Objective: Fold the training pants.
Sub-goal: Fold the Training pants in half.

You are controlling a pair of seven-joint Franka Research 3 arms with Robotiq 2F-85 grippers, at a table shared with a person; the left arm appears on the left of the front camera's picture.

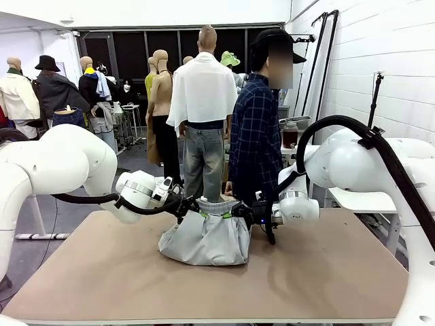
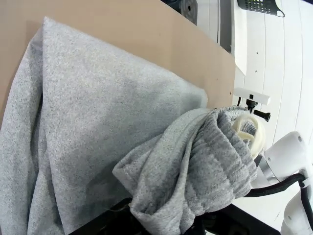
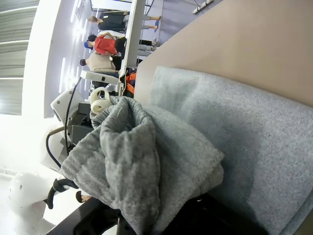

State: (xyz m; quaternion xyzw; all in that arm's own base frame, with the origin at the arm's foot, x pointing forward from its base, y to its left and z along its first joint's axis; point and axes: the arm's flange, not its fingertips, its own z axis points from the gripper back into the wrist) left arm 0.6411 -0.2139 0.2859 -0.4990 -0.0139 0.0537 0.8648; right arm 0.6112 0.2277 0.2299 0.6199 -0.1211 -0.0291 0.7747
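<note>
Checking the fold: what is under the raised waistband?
Both grippers, left and right, hold the waistband up. Below it the pants lie bunched on the table. Any legs folded beneath are covered.

Both arms are glossy white, built of rounded bulbous links. The left arm (image 1: 54,166) ends in a silver ring and a black gripper (image 1: 185,204), with a thin black cable running beneath its wrist. The right arm (image 1: 360,163) carries a thick black cable looping over its top to a black gripper (image 1: 246,210). The person (image 1: 257,129) wears a dark blue plaid shirt and black hat.
</note>
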